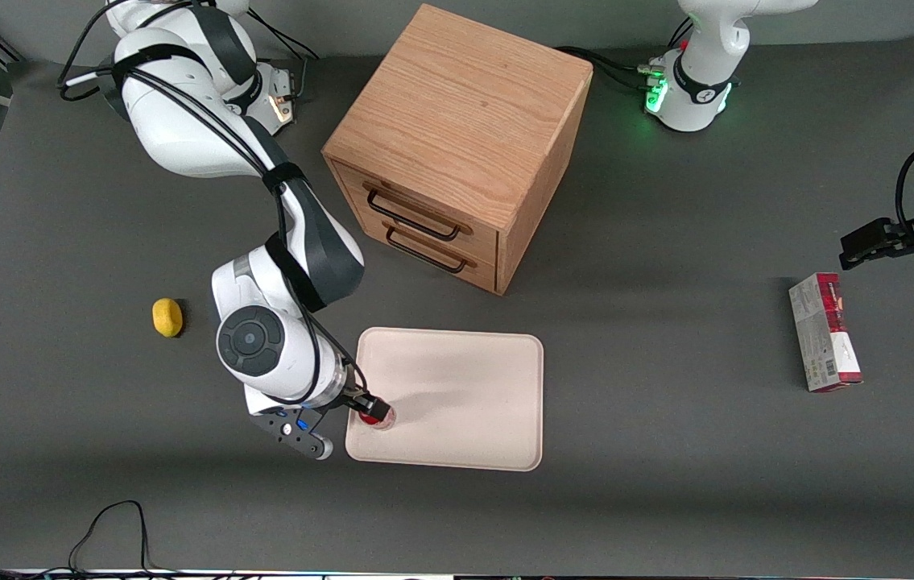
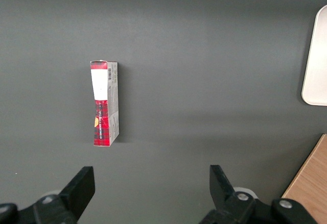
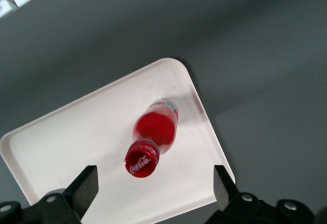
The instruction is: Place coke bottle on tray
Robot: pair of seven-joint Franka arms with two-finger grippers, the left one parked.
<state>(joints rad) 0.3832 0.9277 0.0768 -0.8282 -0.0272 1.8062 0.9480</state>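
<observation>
The small red coke bottle stands upright on the cream-pink tray, near the tray corner nearest the front camera at the working arm's end. In the right wrist view I look down on the bottle's red cap and body, with the tray under it. My right gripper hangs just above the bottle. In the wrist view the gripper is open, its black fingers spread wide on either side of the cap and not touching it.
A wooden two-drawer cabinet stands farther from the front camera than the tray. A yellow lemon lies toward the working arm's end. A red-and-grey carton lies toward the parked arm's end and shows in the left wrist view.
</observation>
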